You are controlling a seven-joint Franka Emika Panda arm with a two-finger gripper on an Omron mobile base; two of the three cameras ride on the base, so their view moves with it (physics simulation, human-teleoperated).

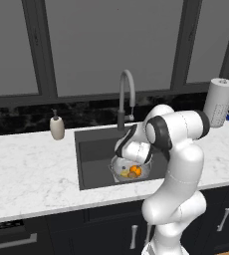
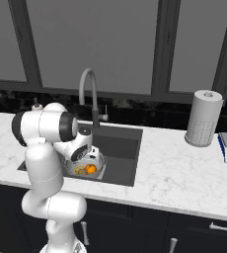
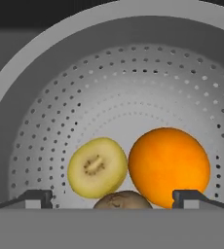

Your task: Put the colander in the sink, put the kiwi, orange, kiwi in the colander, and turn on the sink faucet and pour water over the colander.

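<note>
So the shiny silver perforated metal colander (image 3: pixel 133 73) is sitting down inside the big dark grey rectangular sink (image 1: pixel 94 159), toward the near side of the basin, with the white arm bent over right above it. In the hand view you look straight into the bowl: a small round bright orange fruit (image 3: pixel 168 165) is lying on the bottom, touching a cut kiwi half with pale yellow-green flesh and a ring of tiny dark seeds (image 3: pixel 97 168) just beside it. A second kiwi, brown and fuzzy and whole as far as I can see (image 3: pixel 123 200), is tucked in front of those two, partly cut off at the bottom of that view. The two-finger gripper (image 3: pixel 112 197) is spread wide, its dark tips standing far apart on either side of the fruit with nothing pinched between them, so it's let go and holding nothing. The tall grey arched gooseneck faucet (image 1: pixel 126 94) rises at the back edge of the sink, behind the arm, and I can't make out any water coming from it. Off on the white marbled counter (image 1: pixel 32 169) there's a beige soap pump bottle (image 1: pixel 57 127) left of the sink and a white paper towel roll (image 2: pixel 203 118) standing upright well to the right.
</note>
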